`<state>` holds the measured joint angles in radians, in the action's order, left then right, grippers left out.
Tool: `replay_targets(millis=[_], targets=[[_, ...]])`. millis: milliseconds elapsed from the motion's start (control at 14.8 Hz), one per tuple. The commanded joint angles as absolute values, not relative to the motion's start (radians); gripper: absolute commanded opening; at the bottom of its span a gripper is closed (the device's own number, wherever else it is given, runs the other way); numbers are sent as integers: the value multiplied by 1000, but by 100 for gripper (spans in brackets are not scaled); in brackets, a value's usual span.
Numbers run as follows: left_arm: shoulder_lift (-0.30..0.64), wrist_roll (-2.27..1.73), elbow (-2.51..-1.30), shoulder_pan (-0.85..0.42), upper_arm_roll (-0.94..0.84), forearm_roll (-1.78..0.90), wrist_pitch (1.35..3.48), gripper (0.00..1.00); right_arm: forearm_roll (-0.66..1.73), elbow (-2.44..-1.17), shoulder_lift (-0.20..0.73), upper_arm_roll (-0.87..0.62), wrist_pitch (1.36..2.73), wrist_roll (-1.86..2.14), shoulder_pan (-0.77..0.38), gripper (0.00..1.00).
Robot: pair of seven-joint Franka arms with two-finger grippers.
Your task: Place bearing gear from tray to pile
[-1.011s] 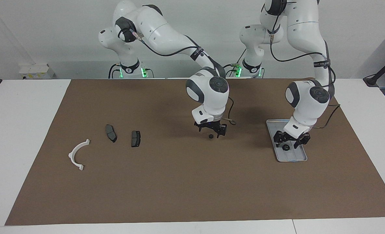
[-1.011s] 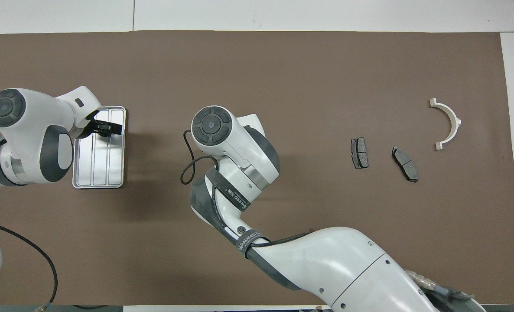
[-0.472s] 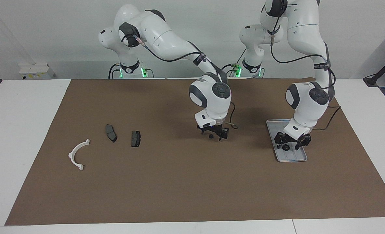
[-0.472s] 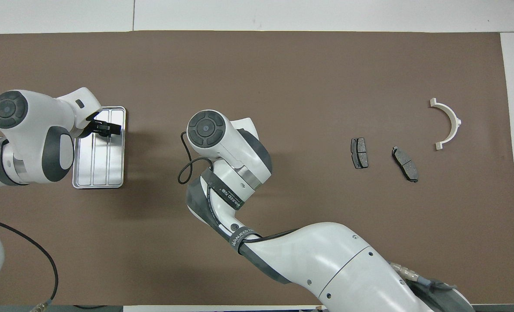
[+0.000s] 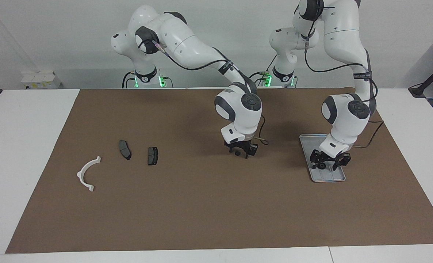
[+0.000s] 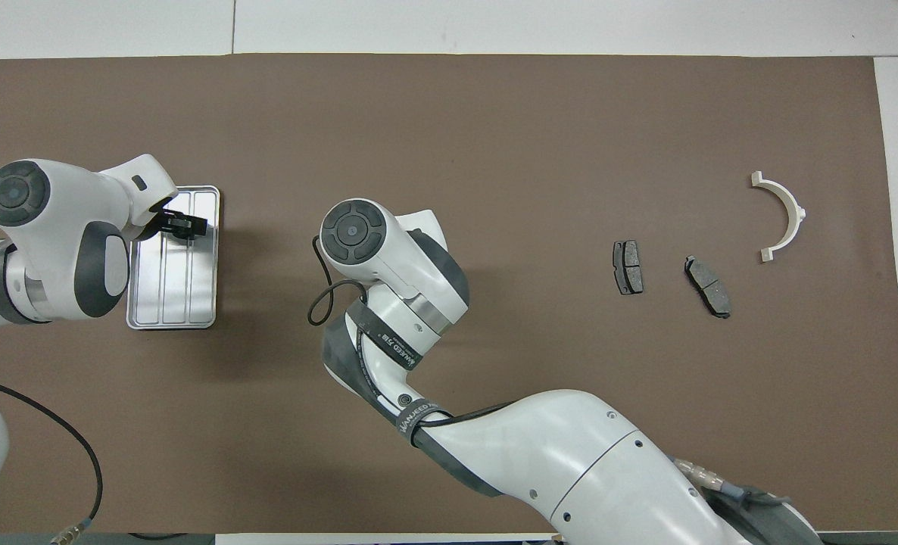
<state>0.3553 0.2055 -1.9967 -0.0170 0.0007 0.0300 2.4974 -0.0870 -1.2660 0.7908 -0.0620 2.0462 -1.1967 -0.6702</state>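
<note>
While the left gripper (image 5: 324, 165) straddles a small dark round gear (image 5: 322, 166) on the flat silver-grey metal tray (image 5: 305, 145), its grip unclear, close squarely before lifting; right gripper (image 5: 241, 152) likewise unclear.

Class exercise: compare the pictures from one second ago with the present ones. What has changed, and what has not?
Both grippers came lower. The right gripper dropped onto the small dark part on the mat; the left gripper dropped onto the bearing gear in the tray. Both sets of fingers have drawn closer around their parts; a firm grip cannot be confirmed. The tray, the two dark pads and the white bracket stayed put.
</note>
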Motion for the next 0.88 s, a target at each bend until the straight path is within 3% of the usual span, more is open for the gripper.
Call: replay_targets(millis=[0,202,270,337,472,674,809], targets=[[359,213,-2005,-5,-6,54,2522,44,-109,-1244,808,-61,2054,-1226,-666,55],[359,210,-2006,-6,-8,54,2516,8,-109,-1247,807,-61,2057,-1226,-663,35],[359,207,-2005,-6,-8,54,2508,0,-110,-1249,807,-61,2057,-1224,-661,22],[357,206,-2002,-5,-8,54,2499,0,-110,-1249,807,-63,2059,-1223,-660,2],[357,212,-1924,-5,-11,46,2380,0,-110,-1249,807,-63,2059,-1223,-658,0],[342,212,-1707,-8,-12,38,2047,0,-109,-1243,798,-58,2034,-1212,-654,0],[327,215,-1600,-6,-14,38,1891,0,-104,-1215,740,-72,1901,-1125,-574,0]])
